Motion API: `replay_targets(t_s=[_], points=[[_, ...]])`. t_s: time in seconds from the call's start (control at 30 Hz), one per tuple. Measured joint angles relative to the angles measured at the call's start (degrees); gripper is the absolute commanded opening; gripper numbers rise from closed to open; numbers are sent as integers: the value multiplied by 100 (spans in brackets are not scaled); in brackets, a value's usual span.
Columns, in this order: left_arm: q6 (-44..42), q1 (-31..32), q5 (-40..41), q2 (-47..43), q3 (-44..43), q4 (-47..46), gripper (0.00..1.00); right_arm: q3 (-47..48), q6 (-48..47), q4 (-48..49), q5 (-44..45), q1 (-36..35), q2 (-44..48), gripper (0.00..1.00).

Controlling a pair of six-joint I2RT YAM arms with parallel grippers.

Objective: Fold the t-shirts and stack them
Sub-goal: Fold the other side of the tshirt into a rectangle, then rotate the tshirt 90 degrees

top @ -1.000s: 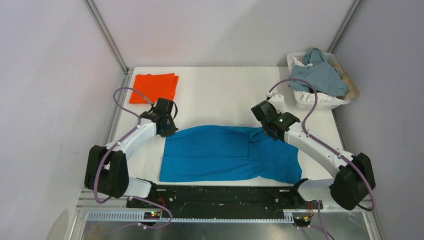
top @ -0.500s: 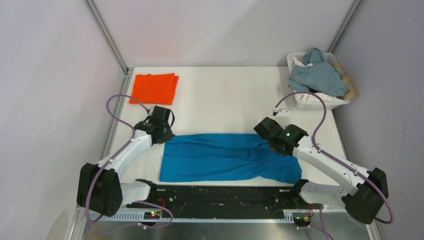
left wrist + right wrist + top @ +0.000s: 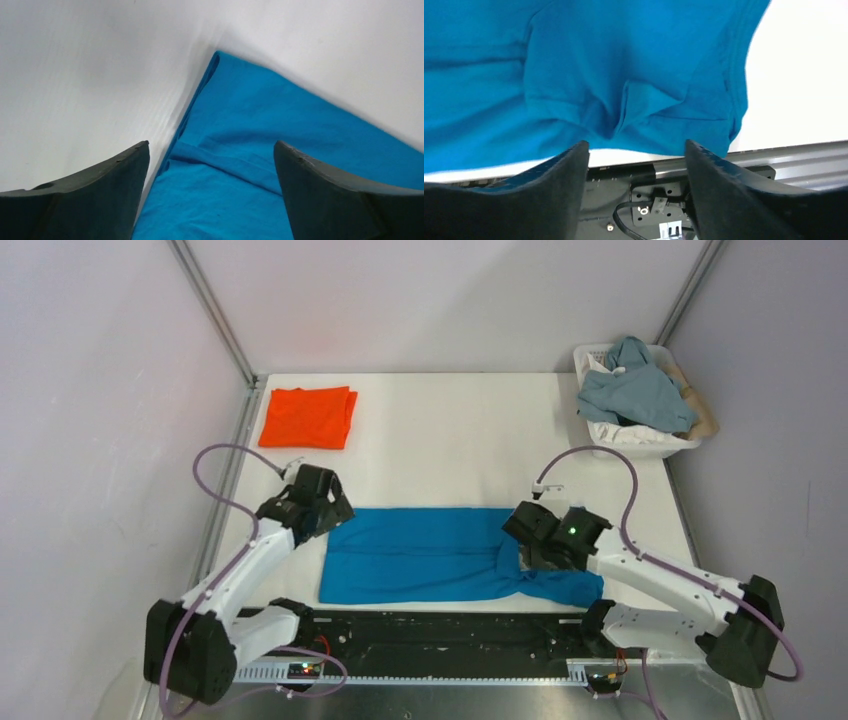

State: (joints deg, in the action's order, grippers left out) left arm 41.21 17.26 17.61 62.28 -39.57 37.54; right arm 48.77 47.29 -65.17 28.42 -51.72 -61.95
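Note:
The bright blue t-shirt [image 3: 440, 555] lies as a long folded band near the table's front edge, its right end rumpled. It fills the middle and lower right of the left wrist view [image 3: 280, 130] and the upper part of the right wrist view [image 3: 624, 60]. My left gripper [image 3: 330, 514] hovers open at the shirt's far left corner [image 3: 211, 146], nothing between its fingers. My right gripper [image 3: 527, 550] stands open over the rumpled right part [image 3: 635, 144], holding nothing. The bright orange t-shirt [image 3: 306, 417] lies folded at the back left.
A white basket [image 3: 640, 443] at the back right corner holds grey-blue cloth [image 3: 635, 390]. The black base rail [image 3: 440, 635] runs along the near edge, right below the shirt. Metal frame posts rise at both back corners.
Both grippers came toward the near edge with the blue shirt's far edge, the right one farther. Both then opened and let go of the cloth.

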Motion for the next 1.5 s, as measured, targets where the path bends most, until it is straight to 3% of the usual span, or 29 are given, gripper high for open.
replay_targets(t_s=[0.07, 0.2, 0.43, 0.53, 0.67, 0.77, 0.9, 1.1, 1.3, 1.5], points=[[57, 0, 31, -280, -9, 33, 100, -17, -42, -15, -201, -94, 247, 98], [70, 24, -13, -496, -251, 92, 100, -20, -173, 44, -391, -48, 1010, 99], [-26, 496, -457, 592, -844, -245, 100, -387, -463, 1397, -769, 645, 1606, 99], [-74, 623, -807, 1224, -896, -557, 100, -645, -697, 2369, -1397, 1200, 1198, 99], [-74, 643, -1128, 1950, -894, -820, 100, -688, -813, 3329, -2039, 1827, -66, 99], [-74, 643, -1200, 2273, -883, -931, 100, -748, -778, 3517, -2194, 2085, -802, 99], [-68, 640, -1180, 2559, -796, -1062, 100, -1069, -616, 3580, -2188, 2225, -990, 99], [-68, 643, -1172, 2527, -723, -1193, 100, -1495, -339, 4028, -2391, 2472, -909, 99], [0, 640, -1189, 2118, -304, -1558, 100, -1423, -160, 4988, -2758, 2857, -1399, 99], [363, 826, -1231, 1589, 138, -1617, 100, 72, -118, 5770, -3049, 3139, -3152, 99]])
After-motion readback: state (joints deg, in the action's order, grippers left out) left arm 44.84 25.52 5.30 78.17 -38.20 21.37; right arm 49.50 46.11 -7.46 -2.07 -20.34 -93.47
